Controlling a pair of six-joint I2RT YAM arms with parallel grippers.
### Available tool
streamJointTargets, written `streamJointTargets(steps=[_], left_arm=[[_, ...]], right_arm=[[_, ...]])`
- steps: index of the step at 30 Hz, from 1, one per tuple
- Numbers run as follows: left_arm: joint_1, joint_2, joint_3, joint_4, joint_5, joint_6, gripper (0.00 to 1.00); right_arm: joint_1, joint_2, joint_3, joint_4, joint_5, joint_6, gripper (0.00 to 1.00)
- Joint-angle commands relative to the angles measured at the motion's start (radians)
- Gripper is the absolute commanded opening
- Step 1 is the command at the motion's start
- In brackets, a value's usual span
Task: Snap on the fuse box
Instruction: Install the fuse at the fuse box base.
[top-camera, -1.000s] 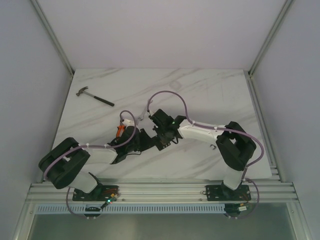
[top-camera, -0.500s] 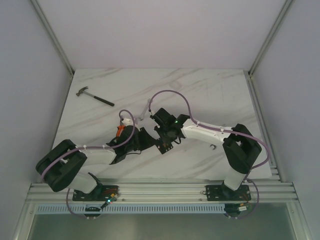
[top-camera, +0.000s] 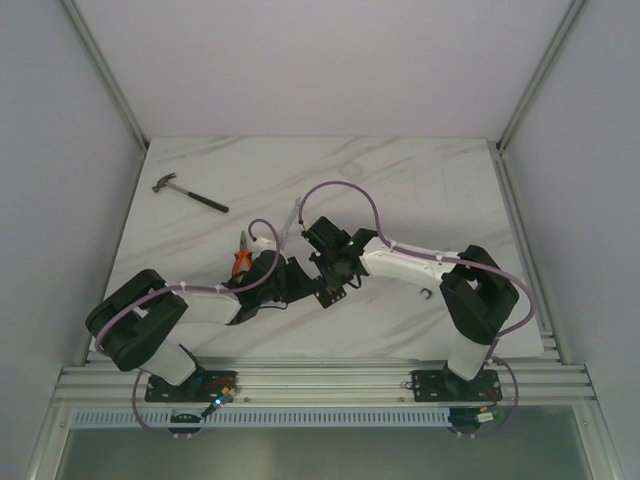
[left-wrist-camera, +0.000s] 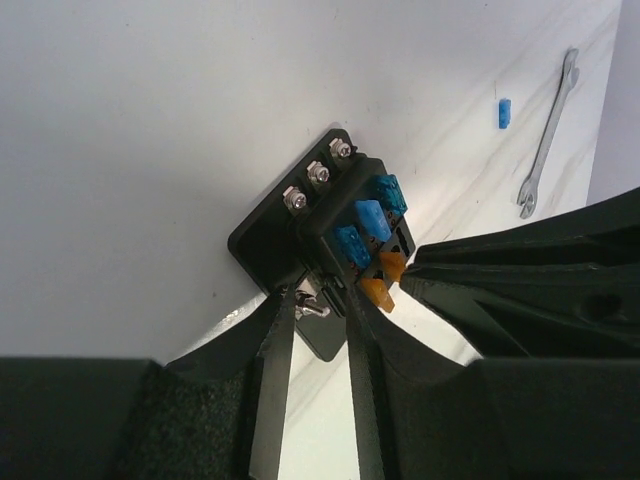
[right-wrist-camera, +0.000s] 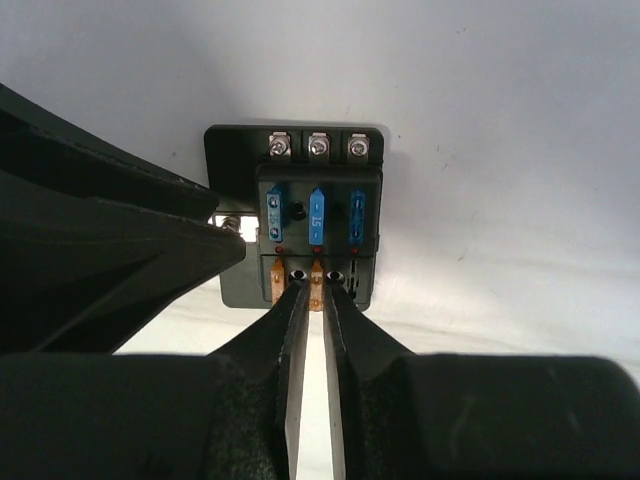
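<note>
The fuse box (right-wrist-camera: 337, 215) is showing matt black plastic, with bright metal screws (right-wrist-camera: 318, 146) shining along its far edge. Blue fuses (right-wrist-camera: 316, 215) in it are looking like glossy, translucent plastic. The table (right-wrist-camera: 500, 150) under it is looking smooth, white and marble-patterned.

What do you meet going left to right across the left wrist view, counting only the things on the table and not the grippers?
fuse box → loose blue fuse → wrench
</note>
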Motion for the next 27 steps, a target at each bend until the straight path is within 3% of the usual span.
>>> streamJointTargets(steps=[1,6,10,27], left_arm=[[-0.006,0.017,0.026,-0.024,0.01,0.005,0.35],[-0.007,0.021,0.03,-0.03,0.012,0.003,0.31],[-0.009,0.031,0.029,-0.034,0.013,0.002,0.28],[-0.011,0.054,0.015,-0.014,0.014,-0.016,0.24]], right_arm=[[-0.003,0.029,0.032,0.0,0.016,0.012,0.17],[-0.004,0.05,0.035,-0.014,-0.004,0.009,0.12],[-0.003,0.072,0.04,-0.048,-0.012,0.002,0.0],[0.04,0.315,0.016,-0.137,0.022,-0.013,0.0]])
